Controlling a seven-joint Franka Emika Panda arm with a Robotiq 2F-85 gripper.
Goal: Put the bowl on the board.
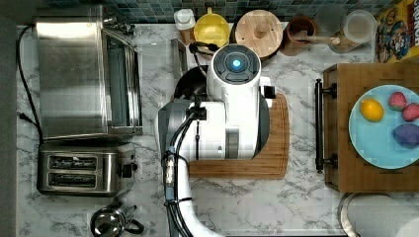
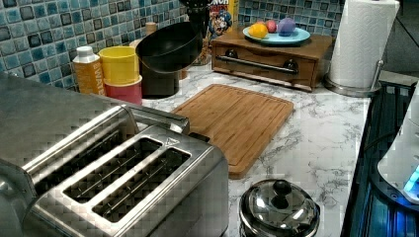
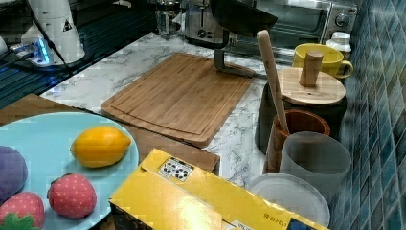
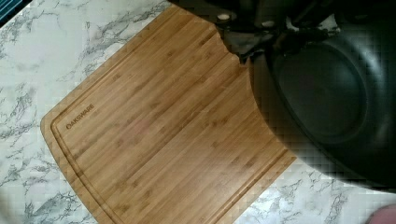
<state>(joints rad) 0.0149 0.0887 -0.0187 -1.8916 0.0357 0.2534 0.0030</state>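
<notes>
The black bowl hangs tilted in the air over the far end of the board, near the tiled wall. My gripper is shut on the bowl's rim, with the bowl close beside the camera and the board below it. From above, my arm hides most of the bowl, and the board shows beneath and to the top view's right of the arm. At the top edge of the right view the bowl hovers past the board. The board's surface is bare.
A toaster oven and a toaster stand at the top view's left. A yellow mug, a round wooden lid and jars line the wall. A wooden box carries a blue plate of fruit. A paper towel roll stands nearby.
</notes>
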